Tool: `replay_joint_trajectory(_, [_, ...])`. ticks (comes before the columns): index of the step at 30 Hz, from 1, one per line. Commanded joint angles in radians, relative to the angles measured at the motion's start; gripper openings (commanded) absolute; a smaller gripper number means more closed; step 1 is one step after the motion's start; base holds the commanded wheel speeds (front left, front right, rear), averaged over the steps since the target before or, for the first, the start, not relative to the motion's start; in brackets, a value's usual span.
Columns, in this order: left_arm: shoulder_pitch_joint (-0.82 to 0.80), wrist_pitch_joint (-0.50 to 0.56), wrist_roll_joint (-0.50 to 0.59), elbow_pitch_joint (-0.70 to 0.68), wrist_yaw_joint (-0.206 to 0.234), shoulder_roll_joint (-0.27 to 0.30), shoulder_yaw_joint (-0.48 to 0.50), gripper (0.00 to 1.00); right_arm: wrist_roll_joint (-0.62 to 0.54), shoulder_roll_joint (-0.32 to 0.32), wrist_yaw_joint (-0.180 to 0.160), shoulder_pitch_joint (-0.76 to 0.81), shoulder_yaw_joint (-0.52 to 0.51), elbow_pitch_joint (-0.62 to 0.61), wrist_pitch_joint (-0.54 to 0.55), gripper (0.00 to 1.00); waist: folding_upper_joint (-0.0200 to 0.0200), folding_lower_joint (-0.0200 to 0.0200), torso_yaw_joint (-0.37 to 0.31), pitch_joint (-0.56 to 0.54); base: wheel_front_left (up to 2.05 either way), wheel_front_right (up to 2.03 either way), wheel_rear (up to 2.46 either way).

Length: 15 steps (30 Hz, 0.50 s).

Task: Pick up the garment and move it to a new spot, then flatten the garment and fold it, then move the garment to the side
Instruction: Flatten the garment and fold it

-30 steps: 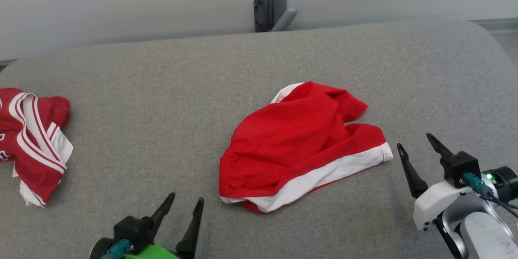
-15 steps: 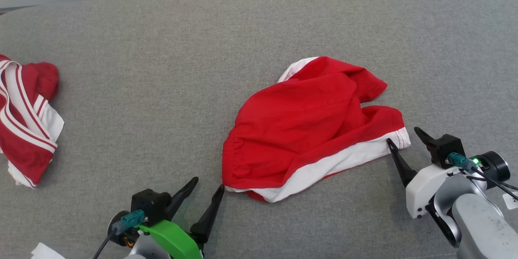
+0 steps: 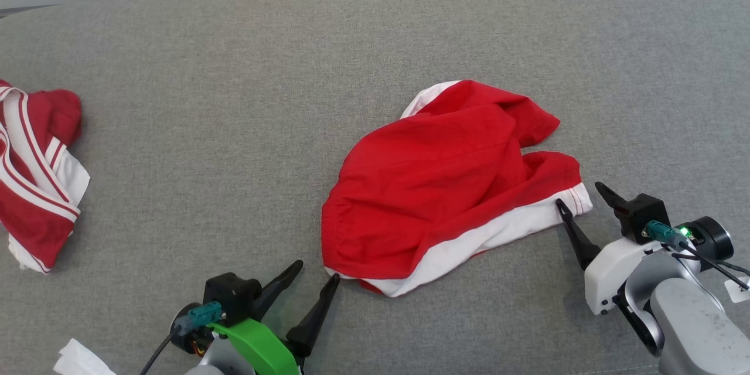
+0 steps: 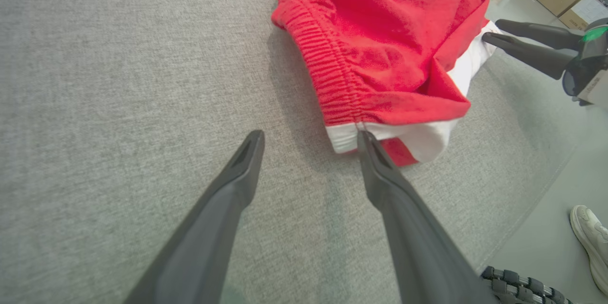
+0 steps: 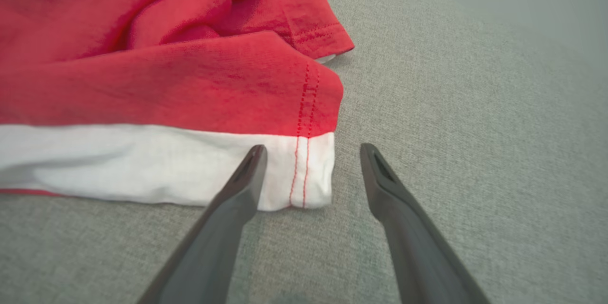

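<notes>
Found garment crumpled mid-tabletop, not lifted. Noted left end effector wide at its 7 o'clock corner, one finger touching the waistband end. Noted right end effector wide, straddling the white hem corner at 4 o'clock. Judged every step pending: pick-up, move, flatten, fold, set aside

Dark-fingered left pincer wears a green bracket, right pincer a white shell; both carry teal connectors.
</notes>
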Motion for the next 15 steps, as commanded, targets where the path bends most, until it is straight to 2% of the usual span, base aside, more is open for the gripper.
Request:
replay_joint_trajectory(1, [-0.021, -0.005, -0.021, -0.006, -0.003, 0.014, -0.016, 1.0, 0.005, -0.001, -0.002, -0.006, 0.003, 0.007, -0.01, 1.0, 0.0035, 0.0, -0.002, -0.002, 0.0, 0.0, 0.0])
replay_joint_trajectory(15, [-0.105, -0.034, -0.083, 0.015, -0.003, 0.059, -0.164, 1.0, 0.01, 0.004, -0.002, -0.02, 0.016, 0.018, -0.023, 1.0, 0.0035, 0.0, -0.02, 0.012, 0.0, 0.0, 0.0])
